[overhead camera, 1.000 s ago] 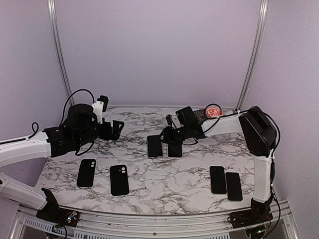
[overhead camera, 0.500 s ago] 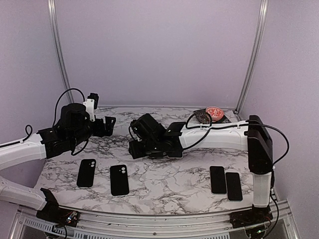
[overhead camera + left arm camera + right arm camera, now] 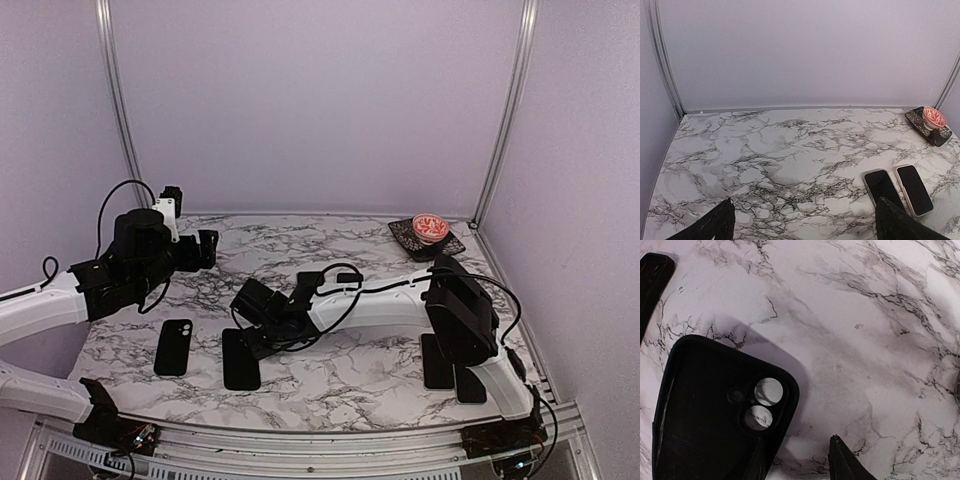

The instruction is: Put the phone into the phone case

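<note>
Two black phone cases lie at the front left: one [image 3: 173, 347] by itself, the other [image 3: 240, 365] under my right gripper [image 3: 248, 330]. In the right wrist view this case [image 3: 705, 435] lies open side up, its camera holes showing marble. My right gripper [image 3: 800, 465] is open; one fingertip [image 3: 842, 465] is over bare marble, and the other is dark against the case's corner. Two phones [image 3: 884, 184] [image 3: 914, 189] lie side by side mid-table, partly hidden by the right arm in the top view. My left gripper [image 3: 205, 248] [image 3: 805, 227] is open and empty, raised at the back left.
Two more phones [image 3: 437, 362] [image 3: 468, 385] lie at the front right, partly behind the right arm. A red-and-white bowl [image 3: 430, 226] sits on a dark tray [image 3: 405, 232] in the back right corner. The second case's end [image 3: 652, 280] shows at the top left of the right wrist view.
My right arm has swung left from the two middle phones to above the second black case. My left arm has drawn back and to the left a little.
</note>
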Tool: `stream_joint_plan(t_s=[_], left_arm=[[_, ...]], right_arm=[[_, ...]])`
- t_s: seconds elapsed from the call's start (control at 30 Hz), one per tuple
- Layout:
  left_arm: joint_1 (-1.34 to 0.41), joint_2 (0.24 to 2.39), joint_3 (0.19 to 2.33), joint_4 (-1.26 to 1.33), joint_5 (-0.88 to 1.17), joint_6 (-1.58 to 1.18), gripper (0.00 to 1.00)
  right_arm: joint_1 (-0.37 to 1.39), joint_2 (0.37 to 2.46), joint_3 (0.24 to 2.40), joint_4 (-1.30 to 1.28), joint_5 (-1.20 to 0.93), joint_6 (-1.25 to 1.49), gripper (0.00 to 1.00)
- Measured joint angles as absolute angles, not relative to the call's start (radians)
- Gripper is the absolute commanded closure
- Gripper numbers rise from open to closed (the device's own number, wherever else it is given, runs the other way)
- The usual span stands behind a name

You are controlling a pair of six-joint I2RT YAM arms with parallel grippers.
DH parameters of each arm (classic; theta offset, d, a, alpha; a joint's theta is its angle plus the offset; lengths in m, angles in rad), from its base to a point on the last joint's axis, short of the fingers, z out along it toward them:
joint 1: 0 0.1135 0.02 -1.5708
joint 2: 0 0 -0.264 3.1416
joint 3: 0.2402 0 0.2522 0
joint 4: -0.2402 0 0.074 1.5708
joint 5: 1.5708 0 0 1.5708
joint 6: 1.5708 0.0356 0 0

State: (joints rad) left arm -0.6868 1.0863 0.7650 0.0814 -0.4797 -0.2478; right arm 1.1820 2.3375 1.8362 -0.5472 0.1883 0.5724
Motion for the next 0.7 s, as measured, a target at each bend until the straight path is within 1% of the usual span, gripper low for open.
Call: stream_joint_plan(t_s=[0.1, 0.27, 0.3, 0.43, 0.47, 0.6, 0.7], left_arm=[[-0.685, 1.089, 0.765, 0.081, -0.48, -0.248, 0.01], [-0.68, 1.095, 0.765, 0.081, -0.479, -0.249, 0.01], [-0.68, 1.096, 0.765, 0.081, -0.477, -0.249, 0.01], [-0.676, 1.099, 0.765, 0.082, -0.472, -0.251, 0.01], [-0.675, 1.099, 0.765, 0.082, -0.472, -0.252, 0.01], [-0.675, 1.1, 0.765, 0.082, -0.469, -0.252, 0.01], [-0.674, 1.101, 0.765, 0.082, -0.464, -0.252, 0.01]], right_arm=[[1.184, 2.341, 1.842, -0.547, 0.189, 0.572, 0.6], [1.192, 2.359, 1.87, -0.552, 0.194, 0.568, 0.69], [1.193, 2.366, 1.88, -0.552, 0.192, 0.567, 0.74], [1.204, 2.387, 1.911, -0.546, 0.177, 0.567, 0.98], [1.205, 2.388, 1.913, -0.546, 0.18, 0.563, 1.0], [1.206, 2.382, 1.904, -0.542, 0.201, 0.572, 1.0], [1.204, 2.323, 1.822, -0.554, 0.244, 0.583, 1.0]])
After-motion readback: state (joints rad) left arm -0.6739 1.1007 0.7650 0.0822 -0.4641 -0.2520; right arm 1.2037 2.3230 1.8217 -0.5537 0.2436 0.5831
